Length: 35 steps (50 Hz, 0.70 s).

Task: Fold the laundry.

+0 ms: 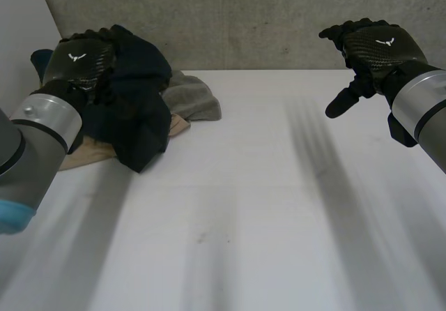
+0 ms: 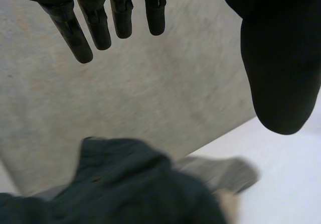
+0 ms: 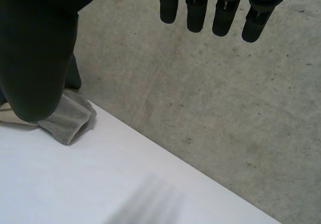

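White table top (image 1: 265, 206) runs flat and open from its near edge to its far edge, where it meets a grey concrete wall (image 1: 279, 18) marked with faint seams and specks. A plain white panel (image 1: 21, 18) closes the room at my left. Most of the surface, from the middle across to my right side, is free for moving.

The laundry pile (image 1: 150, 116) sits in the far left corner of the table, close against the wall. A dark garment (image 1: 139, 109) is heaped on top and hangs down over the front. A grey cloth (image 1: 191, 98) pokes out of the pile toward the middle of the table, its edge lying on the surface. A beige cloth (image 1: 90, 156) lies flat underneath, nearest to me.

My left hand (image 1: 80, 60) hovers above the pile. In its wrist view the fingers (image 2: 95, 23) are straight and spread from the thumb (image 2: 281, 58), holding nothing, and the dark garment is below them, not touched. My right hand (image 1: 373, 49) hangs in the air over the right side of the table, well apart from the laundry, with its fingers (image 3: 195, 8) loose and its thumb out, also empty.

Each hand carries a small white emblem (image 1: 385, 42) on its back, a winged shape and not letters.
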{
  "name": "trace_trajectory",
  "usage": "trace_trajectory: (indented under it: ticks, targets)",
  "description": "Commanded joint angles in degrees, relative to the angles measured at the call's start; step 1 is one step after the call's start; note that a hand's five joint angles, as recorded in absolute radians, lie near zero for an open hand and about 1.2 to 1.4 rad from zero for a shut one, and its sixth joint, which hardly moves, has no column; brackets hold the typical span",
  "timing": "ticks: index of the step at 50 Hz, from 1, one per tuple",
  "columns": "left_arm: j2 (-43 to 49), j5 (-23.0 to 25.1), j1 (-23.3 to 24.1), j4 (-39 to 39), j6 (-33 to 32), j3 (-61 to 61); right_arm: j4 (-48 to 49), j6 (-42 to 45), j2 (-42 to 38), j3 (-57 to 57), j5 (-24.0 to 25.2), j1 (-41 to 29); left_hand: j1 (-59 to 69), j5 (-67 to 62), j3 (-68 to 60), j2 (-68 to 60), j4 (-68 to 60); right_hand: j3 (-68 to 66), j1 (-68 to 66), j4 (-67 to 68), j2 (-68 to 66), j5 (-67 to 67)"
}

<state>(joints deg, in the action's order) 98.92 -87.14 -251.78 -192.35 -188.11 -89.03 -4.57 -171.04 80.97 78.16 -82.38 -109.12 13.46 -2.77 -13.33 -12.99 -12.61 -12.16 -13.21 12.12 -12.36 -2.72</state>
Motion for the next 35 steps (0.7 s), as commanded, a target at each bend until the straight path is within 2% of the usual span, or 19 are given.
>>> trace_trajectory:
  ticks: [1, 4, 8, 12, 17, 19, 20, 21, 23, 27, 28, 31, 32, 35]
  targets:
    - [8.81, 0.22, -7.05, -12.84, -13.05, -0.45, 0.0, 0.09, -0.02, 0.07, 0.11, -0.04, -2.74, 2.05, 2.61, 2.27, 1.89, 2.16, 3.21, -2.12, 2.36, 2.72]
    - [14.61, 0.39, -8.37, -18.91, -16.57, 0.16, 0.0, 0.09, -0.02, 0.07, 0.11, -0.13, -2.91, 2.22, 2.77, 2.44, 2.06, 2.16, 3.21, -2.12, 2.36, 2.72]
    - [20.06, 0.48, -10.21, -22.7, -20.61, 2.18, 0.0, 0.26, -0.11, 0.07, 0.2, -0.21, -2.91, 2.22, 2.77, 2.44, 2.06, 2.16, 3.21, -2.12, 2.36, 2.72]
    - [25.95, 1.97, -13.29, -22.89, -23.69, 5.51, 0.0, 0.44, -0.11, 0.15, 0.29, -0.21, -2.74, 2.05, 2.61, 2.27, 1.89, 2.16, 3.21, -2.12, 2.36, 2.72]
    - [31.16, 5.66, -13.56, -21.58, -25.46, 9.22, 0.0, 0.62, -0.29, 0.15, 0.38, -0.21, 0.77, -1.46, -0.91, -1.24, -1.62, 2.16, 3.21, -2.12, 2.36, 2.72]
    - [31.07, 6.02, -13.74, -20.87, -25.46, 9.31, 0.0, 0.7, -0.37, 0.07, 0.38, -0.21, 15.68, -16.36, -15.81, -16.15, -16.53, 2.16, 3.21, -2.12, 2.36, 2.72]
    - [29.85, 5.93, -14.0, -20.61, -25.03, 8.79, 0.0, 0.7, -0.37, 0.07, 0.38, -0.21, 49.07, -49.75, -49.2, -49.54, -49.92, 2.16, 3.21, -2.12, 2.36, 2.72]
    - [28.8, 5.84, -14.0, -20.61, -24.76, 8.61, 0.0, 0.7, -0.37, 0.07, 0.38, -0.13, 66.37, -67.05, -66.5, -66.83, -67.21, 2.16, 3.21, -2.12, 2.36, 2.72]
    - [25.55, 5.49, -13.48, -20.69, -23.89, 7.82, 0.09, 0.79, -0.37, -0.02, 0.38, -0.04, 66.54, -67.23, -66.67, -67.01, -67.39, 2.16, 3.21, -2.12, 2.36, 2.72]
    - [16.5, 4.88, -11.28, -21.05, -15.73, 3.34, 0.09, 0.79, -0.29, -0.2, 0.29, 0.23, 66.54, -67.23, -66.67, -67.01, -67.39, 2.16, 3.21, -2.12, 2.36, 2.72]
    - [13.44, 4.88, -9.19, -21.13, -10.92, 2.03, 0.09, 0.79, -0.29, -0.28, 0.29, 0.23, 66.54, -67.23, -66.67, -67.01, -67.39, 2.16, 3.21, -2.12, 2.36, 2.72]
    - [9.46, 5.05, -5.93, -21.05, -3.86, 0.61, 0.09, 0.88, -0.29, -0.46, 0.29, 0.31, 66.54, -67.23, -66.67, -67.01, -67.39, 2.16, 3.21, -2.12, 2.36, 2.72]
    - [7.02, 5.14, -4.09, -20.52, 0.42, -0.26, 0.09, 0.88, -0.2, -0.46, 0.29, 0.31, 66.54, -67.23, -66.67, -67.01, -67.39, 2.16, 3.21, -2.12, 2.36, 2.72]
    - [4.27, 5.31, -1.09, -20.17, 5.46, -1.15, 0.09, 0.88, -0.11, -0.72, 0.29, 0.4, 66.54, -67.23, -66.67, -67.01, -67.39, 2.16, 3.21, -2.12, 2.36, 2.72]
